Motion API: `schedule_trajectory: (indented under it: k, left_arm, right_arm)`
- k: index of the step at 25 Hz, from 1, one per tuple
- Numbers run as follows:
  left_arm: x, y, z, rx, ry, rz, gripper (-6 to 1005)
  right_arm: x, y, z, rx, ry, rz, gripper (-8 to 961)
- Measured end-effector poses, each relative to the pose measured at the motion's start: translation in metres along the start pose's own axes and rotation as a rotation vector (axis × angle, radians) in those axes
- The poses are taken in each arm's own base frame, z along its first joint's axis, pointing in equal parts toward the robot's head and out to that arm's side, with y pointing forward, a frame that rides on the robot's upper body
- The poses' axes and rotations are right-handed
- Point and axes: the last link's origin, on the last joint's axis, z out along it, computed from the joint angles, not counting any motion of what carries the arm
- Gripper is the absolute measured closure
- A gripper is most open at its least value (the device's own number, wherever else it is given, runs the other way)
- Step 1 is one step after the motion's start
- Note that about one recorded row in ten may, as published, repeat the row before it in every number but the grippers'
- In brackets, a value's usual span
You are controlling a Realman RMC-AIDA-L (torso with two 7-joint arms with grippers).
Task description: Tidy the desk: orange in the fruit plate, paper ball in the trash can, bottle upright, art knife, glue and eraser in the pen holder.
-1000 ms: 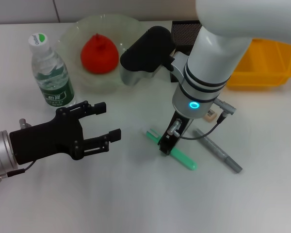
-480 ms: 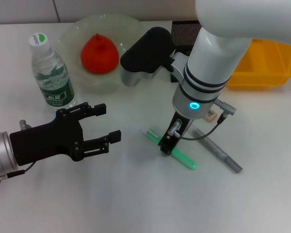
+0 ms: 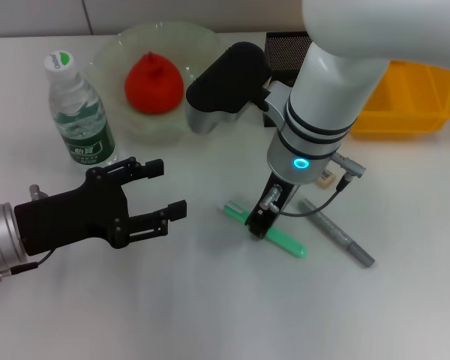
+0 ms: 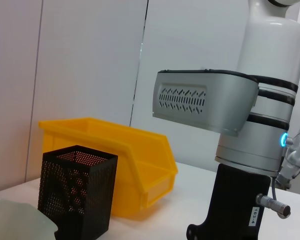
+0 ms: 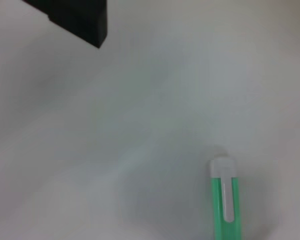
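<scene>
Knife [image 3: 285,240] lay on the desk [image 3: 210,300], the right gripper [image 3: 259,223] pinching its middle. Left gripper [image 3: 161,196] hovered spread nearby.

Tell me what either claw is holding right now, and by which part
The right claw is down around the middle of the green art knife on the desk, though a firm grip cannot be confirmed. The left claw hovers open, holding nothing.

Green art knife [image 3: 279,235] with a seemingly white end cap beneath the black right gripper [image 3: 258,226]; black mesh pen holder [image 4: 76,194] beyond; yellow bin [image 3: 407,97] alongside.
</scene>
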Motion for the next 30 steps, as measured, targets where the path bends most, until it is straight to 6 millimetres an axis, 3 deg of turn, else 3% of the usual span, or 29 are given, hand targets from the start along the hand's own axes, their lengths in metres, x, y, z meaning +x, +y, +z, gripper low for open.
schedule_trajectory:
  k: [6, 14, 23, 30]
  left_arm:
    - [-0.001, -0.001, -0.002, 0.008, -0.004, 0.0, 209]
    - [0.001, -0.004, -0.006, 0.028, 0.002, 0.005, 209]
    - [0.002, -0.005, -0.007, 0.036, 0.009, -0.002, 208]
    - [0.002, -0.005, -0.008, 0.038, 0.013, -0.004, 208]
  right_arm:
    - [0.001, -0.003, -0.002, -0.005, -0.028, 0.002, 781]
    - [0.011, -0.022, -0.016, -0.002, -0.187, 0.008, 780]
    - [0.03, -0.032, -0.05, -0.024, -0.44, -0.007, 781]
    - [0.056, -0.043, -0.07, -0.151, -0.723, 0.005, 781]
